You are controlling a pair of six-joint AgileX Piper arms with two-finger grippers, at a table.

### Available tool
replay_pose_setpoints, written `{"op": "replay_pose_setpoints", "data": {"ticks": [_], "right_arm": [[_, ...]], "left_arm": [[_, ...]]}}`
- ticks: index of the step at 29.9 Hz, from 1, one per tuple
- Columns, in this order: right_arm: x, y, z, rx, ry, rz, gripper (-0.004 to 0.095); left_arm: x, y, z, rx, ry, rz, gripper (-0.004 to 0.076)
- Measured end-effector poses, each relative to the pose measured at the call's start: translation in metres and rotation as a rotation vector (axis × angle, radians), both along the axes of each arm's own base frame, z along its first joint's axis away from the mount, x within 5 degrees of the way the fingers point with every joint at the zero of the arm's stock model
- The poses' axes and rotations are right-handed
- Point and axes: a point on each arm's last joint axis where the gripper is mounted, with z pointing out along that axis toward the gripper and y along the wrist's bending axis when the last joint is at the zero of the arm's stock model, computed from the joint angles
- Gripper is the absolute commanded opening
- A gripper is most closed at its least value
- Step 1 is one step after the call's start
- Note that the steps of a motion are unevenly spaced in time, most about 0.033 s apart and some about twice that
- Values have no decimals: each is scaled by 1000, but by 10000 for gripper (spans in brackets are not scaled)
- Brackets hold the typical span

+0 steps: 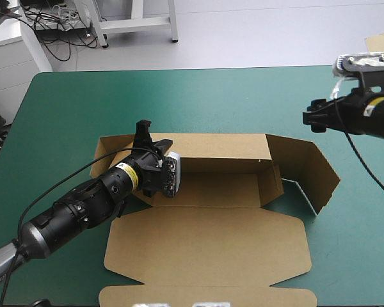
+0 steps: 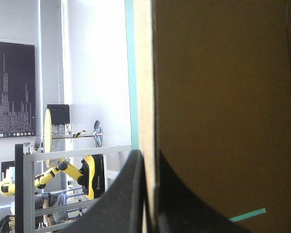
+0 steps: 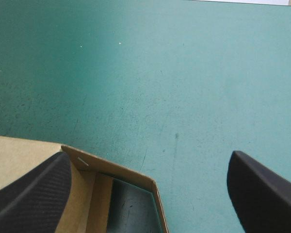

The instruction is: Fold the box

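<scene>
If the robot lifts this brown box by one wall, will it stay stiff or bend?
Likely it bends at the creases: the box shows a flat lid and raised walls. Panels look stiff. Probably light, as the left gripper pinches only one thin wall.

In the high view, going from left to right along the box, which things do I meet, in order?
Left tool, shut on the box → box floor → right end flap. The right tool, open, shares that flap's span, so it is left out.
</scene>
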Motion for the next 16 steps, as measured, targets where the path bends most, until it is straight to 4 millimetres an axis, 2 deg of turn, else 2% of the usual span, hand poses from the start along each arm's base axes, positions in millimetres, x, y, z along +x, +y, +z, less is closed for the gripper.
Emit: {"op": "replay_pose_setpoints", "data": {"ticks": [4, 8, 12, 16], "right_arm": [[40, 8, -11, -15, 77, -1, 809], [81, 16, -35, -32, 176, -1, 809], [111, 23, -59, -43, 262, 0, 809], [132, 28, -83, -38, 342, 6, 809]], "left_arm": [[0, 0, 0, -30, 20, 15, -10], [0, 0, 0, -43, 29, 21, -10], [0, 0, 0, -53, 35, 26, -10], [0, 0, 0, -66, 44, 33, -10]]}}
